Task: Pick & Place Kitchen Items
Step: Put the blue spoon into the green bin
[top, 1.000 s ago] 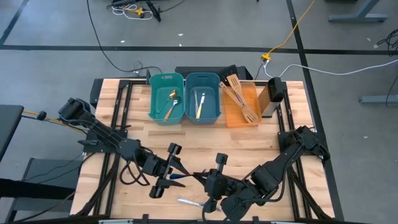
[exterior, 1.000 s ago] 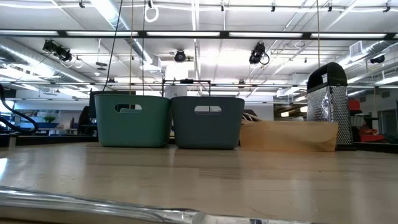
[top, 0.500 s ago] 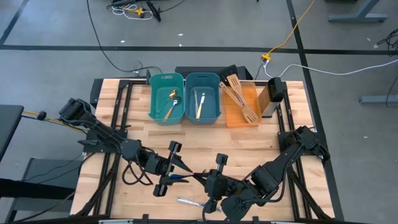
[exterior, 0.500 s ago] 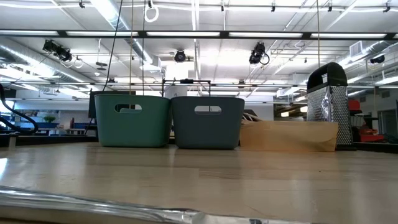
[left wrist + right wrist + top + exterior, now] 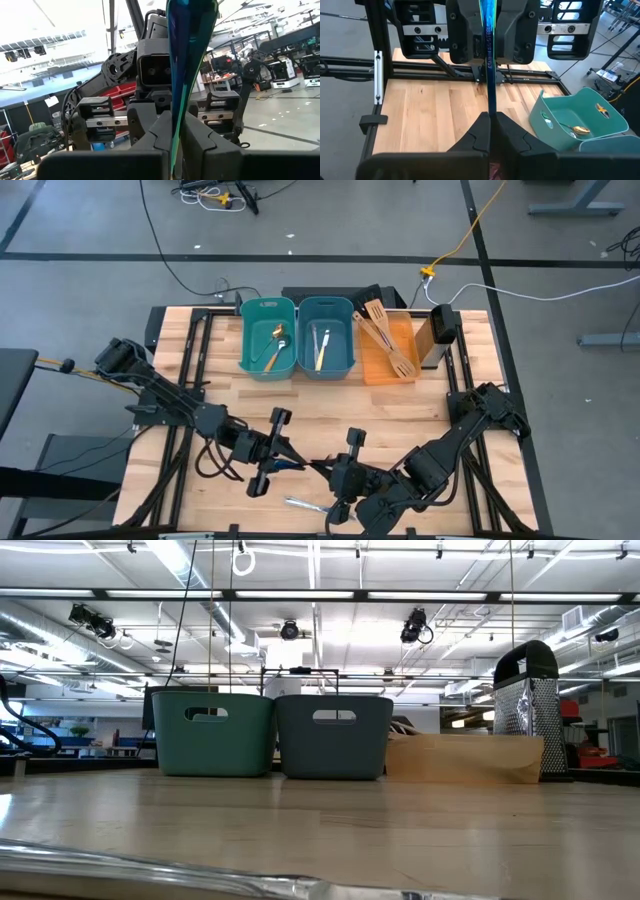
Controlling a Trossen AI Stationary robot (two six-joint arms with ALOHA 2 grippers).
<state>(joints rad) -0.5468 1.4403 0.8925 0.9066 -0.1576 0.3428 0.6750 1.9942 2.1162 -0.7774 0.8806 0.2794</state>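
The blue-handled spoon hangs in the air between my two grippers, over the near middle of the table. My left gripper comes from the table's left and is shut on it. My right gripper faces it from the right, also shut on the spoon. The spoon's bowl is hidden behind my right fingers. A silver utensil lies flat on the table near the front edge, below them. The low view shows neither gripper. My left gripper pinches the spoon's blue handle between its two fingers, coming roughly level from the table's left and lying along the handle. The handle's end runs back past the fingers toward the wrist. The spoon is clear of the table. My right gripper pinches the same blue handle between its two fingers, from the table's right, lying along it. The handle runs straight out from its fingertips to the left gripper's fingers. The spoon is lifted clear of the table.
At the far side stand two teal bins: the left one holds a gold spoon, the right one holds cutlery. Beside them an orange tray bears wooden spatulas, and a metal grater stands at its right.
My left gripper has shut on the spoon's blue handle, its fingers closing from wide apart. Both arms have stayed where they were, and my right gripper has kept its hold on the spoon.
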